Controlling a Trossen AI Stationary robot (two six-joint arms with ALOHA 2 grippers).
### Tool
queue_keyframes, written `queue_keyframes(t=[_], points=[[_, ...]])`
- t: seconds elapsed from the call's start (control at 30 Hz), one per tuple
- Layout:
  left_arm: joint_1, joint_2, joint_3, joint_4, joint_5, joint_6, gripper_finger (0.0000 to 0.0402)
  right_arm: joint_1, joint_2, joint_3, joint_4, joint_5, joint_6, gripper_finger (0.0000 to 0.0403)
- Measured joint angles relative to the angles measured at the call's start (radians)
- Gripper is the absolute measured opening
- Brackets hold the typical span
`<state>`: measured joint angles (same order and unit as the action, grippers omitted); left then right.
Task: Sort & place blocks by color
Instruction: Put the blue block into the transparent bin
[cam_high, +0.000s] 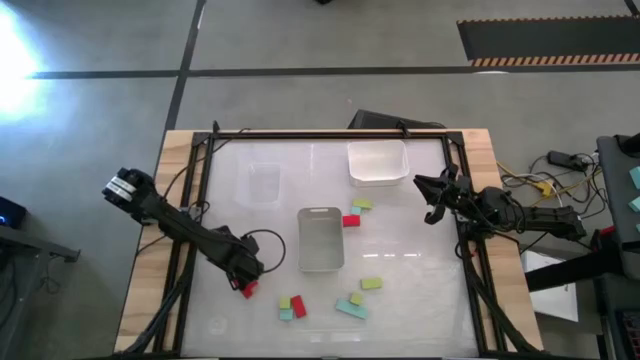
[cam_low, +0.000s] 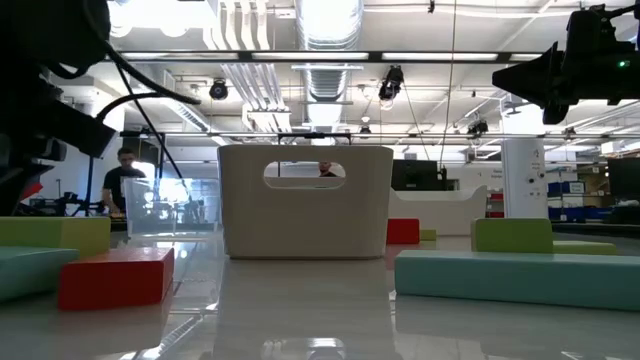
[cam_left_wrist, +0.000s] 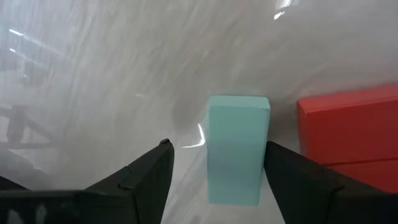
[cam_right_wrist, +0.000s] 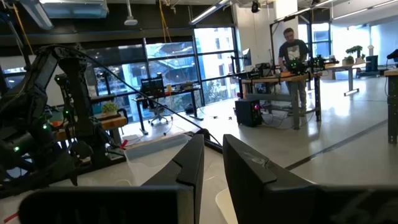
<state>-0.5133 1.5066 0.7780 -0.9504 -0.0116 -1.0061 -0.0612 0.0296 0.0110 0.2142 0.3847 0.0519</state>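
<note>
High view: left gripper (cam_high: 246, 283) low near the table's (cam_high: 400, 310) front-left corner, over a red block (cam_high: 249, 290). More blocks (cam_high: 351, 307), red, teal and yellow-green, scattered along the front edge; a few beside the grey container (cam_high: 321, 239) at the centre. White bin (cam_high: 377, 162) at the back edge, clear tub (cam_high: 263, 183) at back-left. Right gripper (cam_high: 433, 198) raised by the right edge, empty.

Low view: red block (cam_low: 116, 276), teal block (cam_low: 515, 276), yellow-green block (cam_low: 512, 235) lying on the tabletop before the white bin (cam_low: 305, 200).

Left wrist view: fingers (cam_left_wrist: 148, 177) spread wide, straddling an upright teal block (cam_left_wrist: 236, 148), touching one finger, clear of the other; red block (cam_left_wrist: 351, 130) just beside.

Right wrist view: fingers (cam_right_wrist: 188, 165) nearly together, gripping nothing; person (cam_right_wrist: 295, 59) far off.
</note>
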Motion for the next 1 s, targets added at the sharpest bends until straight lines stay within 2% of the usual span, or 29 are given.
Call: queue_keyframes(t=[0.13,0.37,0.5,0.63,0.83,1.0], points=[[0.0,0.022,0.001,0.005,0.001,0.013,0.019,0.0,0.0,0.0,0.0,0.0,0.0,0.0052],[0.0,0.03,0.004,0.007,0.002,0.053,0.0108,0.0,0.0,0.0,0.0,0.0,0.0,0.0052],[0.0,0.011,0.007,-0.023,0.002,0.053,0.0108,0.0,0.0,0.0,0.0,0.0,0.0,0.0052],[0.003,-0.014,0.072,-0.09,0.006,0.051,0.0108,0.0,0.0,0.0,0.0,0.0,0.0,0.0052],[0.017,-0.013,0.253,-0.215,0.014,0.121,0.0108,0.0,0.0,0.0,0.0,0.0,0.0,0.0052],[0.074,0.01,0.424,-0.251,0.017,0.219,0.0108,0.0,0.0,0.0,0.001,0.0,0.0,0.0052]])
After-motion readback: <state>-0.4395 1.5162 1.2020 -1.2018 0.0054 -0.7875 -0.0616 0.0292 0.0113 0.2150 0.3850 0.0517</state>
